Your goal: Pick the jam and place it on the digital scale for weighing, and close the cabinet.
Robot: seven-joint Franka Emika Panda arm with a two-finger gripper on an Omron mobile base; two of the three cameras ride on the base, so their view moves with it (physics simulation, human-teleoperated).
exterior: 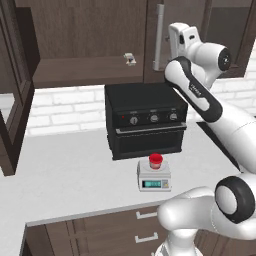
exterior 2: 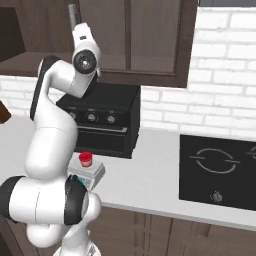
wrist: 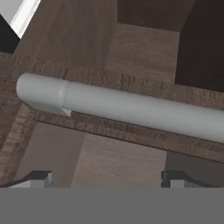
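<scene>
The red jam stands upright on the round plate of the light-grey digital scale, on the counter in front of the oven; the jam and scale also show in the right base view. The dark brown cabinet has its left door swung wide open, while the right door is shut. My gripper is open and empty, raised in front of the shut door, its fingertips to one side of the silver bar handle a short way off it. That handle sits just left of my hand.
A black oven stands on the white counter behind the scale. A small grey-white object lies on the open cabinet's shelf. A black cooktop lies to the right. Brown drawers run below the counter.
</scene>
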